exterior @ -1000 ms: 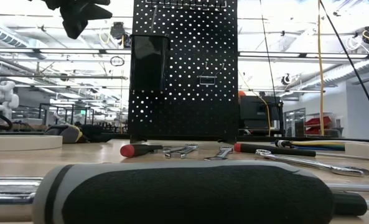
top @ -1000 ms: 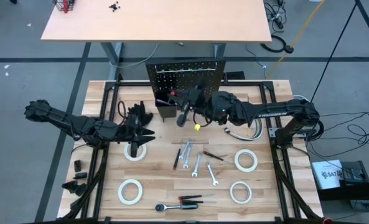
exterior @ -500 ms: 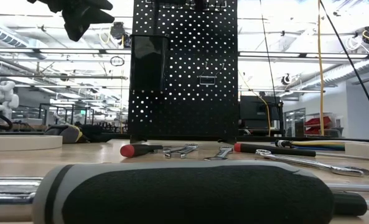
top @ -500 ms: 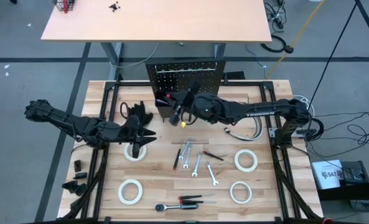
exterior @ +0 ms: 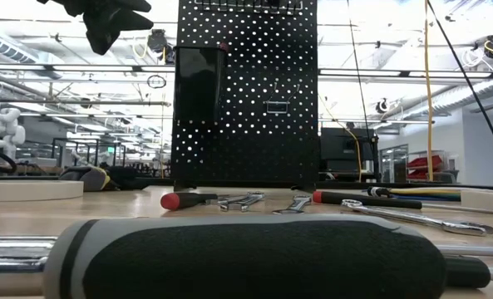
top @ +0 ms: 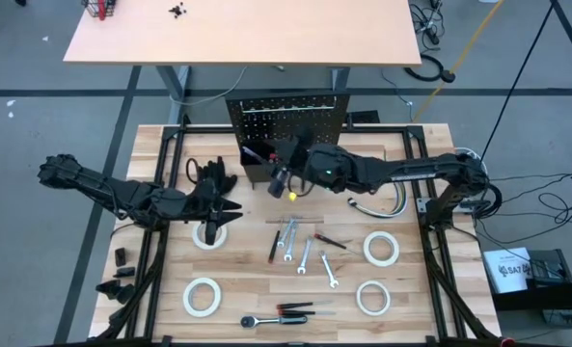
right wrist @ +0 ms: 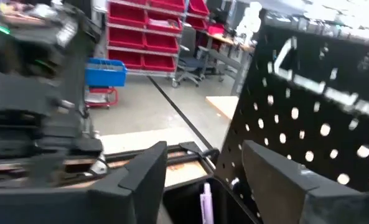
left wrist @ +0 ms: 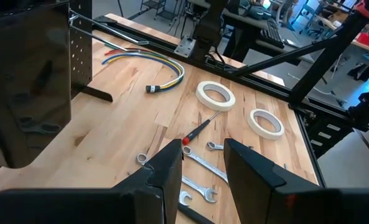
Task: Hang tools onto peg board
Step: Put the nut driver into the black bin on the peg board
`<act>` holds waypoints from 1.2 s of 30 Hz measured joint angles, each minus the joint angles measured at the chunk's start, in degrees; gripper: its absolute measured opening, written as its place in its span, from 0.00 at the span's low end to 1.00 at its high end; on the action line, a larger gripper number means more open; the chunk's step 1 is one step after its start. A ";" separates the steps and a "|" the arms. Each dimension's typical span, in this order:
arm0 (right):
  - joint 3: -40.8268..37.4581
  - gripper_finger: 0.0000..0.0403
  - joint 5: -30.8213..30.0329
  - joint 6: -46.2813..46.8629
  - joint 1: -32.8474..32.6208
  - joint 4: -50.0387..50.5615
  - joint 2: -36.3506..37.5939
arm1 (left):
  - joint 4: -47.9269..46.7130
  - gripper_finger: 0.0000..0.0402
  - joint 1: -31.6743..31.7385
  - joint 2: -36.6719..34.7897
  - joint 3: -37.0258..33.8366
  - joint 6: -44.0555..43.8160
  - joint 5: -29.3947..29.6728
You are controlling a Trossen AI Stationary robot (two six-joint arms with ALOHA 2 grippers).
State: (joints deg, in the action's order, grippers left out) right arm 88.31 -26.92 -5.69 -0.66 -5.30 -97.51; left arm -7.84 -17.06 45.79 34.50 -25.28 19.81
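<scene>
Peg board [top: 287, 120] — black perforated panel, upright at the middle of the surface's far edge, with a black box bin [top: 258, 168] on its front and thin wire hooks [exterior: 280, 104].

Tape rolls — four, white, lying flat: one mid-left [top: 208, 234], one near-left [top: 201, 296], one mid-right [top: 381, 249], one near-right [top: 372, 297].

Wrenches [top: 305, 256] — small, silver, loose at the centre beside slim black [top: 275, 245] and red-tipped [top: 330, 241] screwdrivers.

Ratchet [top: 266, 319] — black-handled, flat by the near edge; a further screwdriver [top: 294, 308] just beside it.
</scene>
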 joint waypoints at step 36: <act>-2.74 0.53 12.06 33.54 -22.11 54.95 -0.75 | 12.70 0.30 -13.41 31.42 1.50 -1.86 -20.20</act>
State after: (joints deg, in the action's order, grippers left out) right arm 85.57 -14.85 27.85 -22.77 49.65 -98.26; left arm 4.86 -30.47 77.21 36.00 -27.14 -0.38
